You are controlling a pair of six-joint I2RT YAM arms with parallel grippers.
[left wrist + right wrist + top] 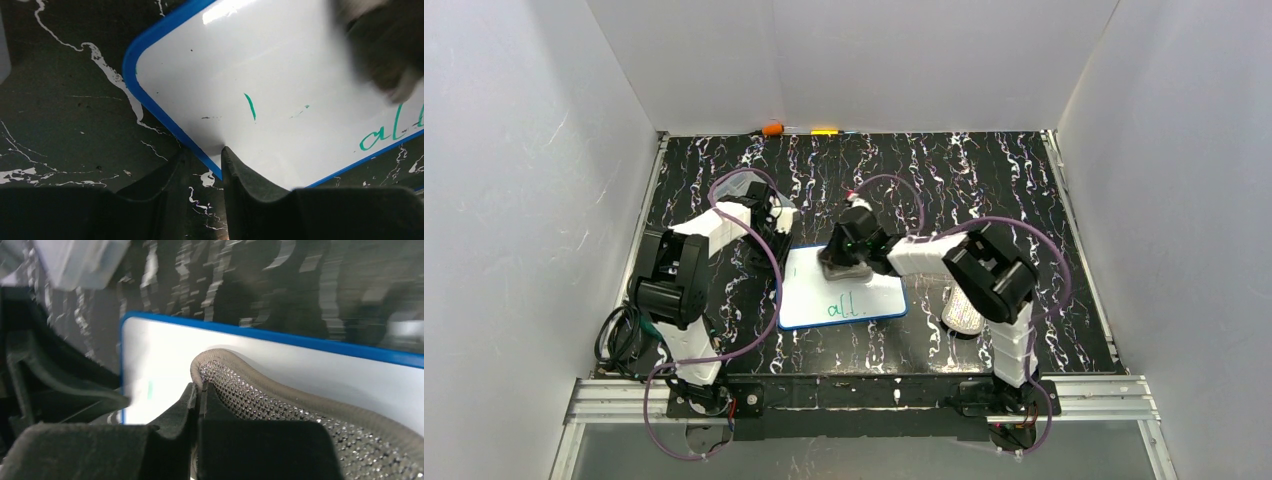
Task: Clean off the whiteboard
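Here the right gripper [200, 390] pinches a grey pad [280, 400] against the whiteboard [842, 290], mid-frame from above. The left gripper [202, 165] is closing on the board's left rim. Green writing [846, 309] sits lower down; I'd sweep the pad flat that way, rim held firm.

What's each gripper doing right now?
Left gripper: closing on the whiteboard edge.
Right gripper: shut on the grey pad, on the board.

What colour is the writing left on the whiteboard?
Green. The writing on the whiteboard shows best in the top external view.
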